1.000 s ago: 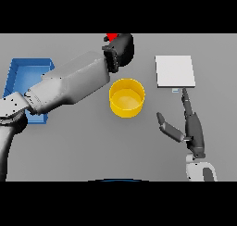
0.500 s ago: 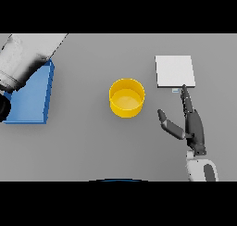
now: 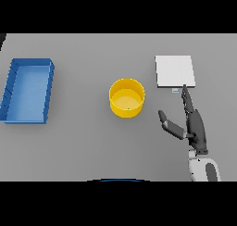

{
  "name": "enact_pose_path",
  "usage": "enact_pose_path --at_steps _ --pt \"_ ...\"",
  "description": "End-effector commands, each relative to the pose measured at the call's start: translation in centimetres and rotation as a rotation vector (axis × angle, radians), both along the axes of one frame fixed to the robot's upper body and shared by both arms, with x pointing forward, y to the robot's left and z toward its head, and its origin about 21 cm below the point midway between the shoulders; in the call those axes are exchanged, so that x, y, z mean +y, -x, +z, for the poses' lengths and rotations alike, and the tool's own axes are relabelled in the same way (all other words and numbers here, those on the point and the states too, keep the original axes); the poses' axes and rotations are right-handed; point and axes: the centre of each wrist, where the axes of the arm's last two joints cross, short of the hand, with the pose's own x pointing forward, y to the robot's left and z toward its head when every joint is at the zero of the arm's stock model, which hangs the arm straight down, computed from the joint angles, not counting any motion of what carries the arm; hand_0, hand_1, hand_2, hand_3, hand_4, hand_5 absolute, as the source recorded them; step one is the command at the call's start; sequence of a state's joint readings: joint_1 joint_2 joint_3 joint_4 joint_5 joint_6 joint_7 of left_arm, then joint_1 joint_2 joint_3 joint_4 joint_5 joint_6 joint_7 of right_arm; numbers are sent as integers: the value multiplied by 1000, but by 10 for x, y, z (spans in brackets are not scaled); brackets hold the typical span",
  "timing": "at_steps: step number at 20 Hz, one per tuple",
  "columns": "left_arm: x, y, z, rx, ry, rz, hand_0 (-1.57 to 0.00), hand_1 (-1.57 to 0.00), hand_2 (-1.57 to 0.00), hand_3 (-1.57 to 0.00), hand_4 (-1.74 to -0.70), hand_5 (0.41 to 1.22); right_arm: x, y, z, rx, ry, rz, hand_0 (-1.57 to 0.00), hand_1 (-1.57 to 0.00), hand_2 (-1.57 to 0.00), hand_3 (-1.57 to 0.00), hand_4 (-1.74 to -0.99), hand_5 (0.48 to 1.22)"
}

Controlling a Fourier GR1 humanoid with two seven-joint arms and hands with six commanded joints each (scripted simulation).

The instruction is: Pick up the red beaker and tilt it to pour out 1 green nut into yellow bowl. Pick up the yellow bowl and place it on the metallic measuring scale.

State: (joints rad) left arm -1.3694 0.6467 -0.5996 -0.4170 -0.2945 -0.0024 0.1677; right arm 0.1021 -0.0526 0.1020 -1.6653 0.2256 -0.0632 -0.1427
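Note:
The yellow bowl stands upright near the middle of the grey table. To its right, farther back, lies the flat metallic measuring scale. My right hand is open to the right of the bowl and apart from it, fingers straight and pointing toward the scale's near edge, thumb spread toward the bowl. The red beaker shows nowhere in the view, and only a dark bit of my left hand shows at the top left edge. I cannot make out a green nut inside the bowl.
A blue rectangular tray sits at the left side of the table, its inside bare.
My left arm, which reached over the bowl with the red beaker a second ago, has swung away to the left and almost out of view. The right hand has shifted only slightly.

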Motion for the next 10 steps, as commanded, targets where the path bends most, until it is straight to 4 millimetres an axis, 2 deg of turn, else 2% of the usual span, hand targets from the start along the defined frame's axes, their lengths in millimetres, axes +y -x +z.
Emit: enact_pose_path --at_steps 1,2,5,8,10 --pt "12 5 -7 -29 59 34 -1571 -1571 -1569 -1415 -1739 1221 3 0 -1 -1 1 9 1 1 1 1 -1217 595" --pt "23 10 -15 -46 136 75 -1571 -1571 -1569 -1432 -1740 1221 1 0 -2 6 0 11 1 1 1 1 -1217 599" --pt "45 31 -58 -51 286 199 -1571 -1571 -1570 -1451 -1740 1221 1 -2 -1 12 30 22 1 1 1 1 -1209 620" --pt "51 57 -93 -35 376 300 -1571 -1571 -1570 -1452 -1741 1221 1 -2 0 8 47 34 1 1 1 1 -1210 649" --pt "57 77 -109 -35 404 333 -1571 -1571 -1571 -1450 -1741 1221 1 -3 1 20 51 33 1 1 1 1 -1206 657"
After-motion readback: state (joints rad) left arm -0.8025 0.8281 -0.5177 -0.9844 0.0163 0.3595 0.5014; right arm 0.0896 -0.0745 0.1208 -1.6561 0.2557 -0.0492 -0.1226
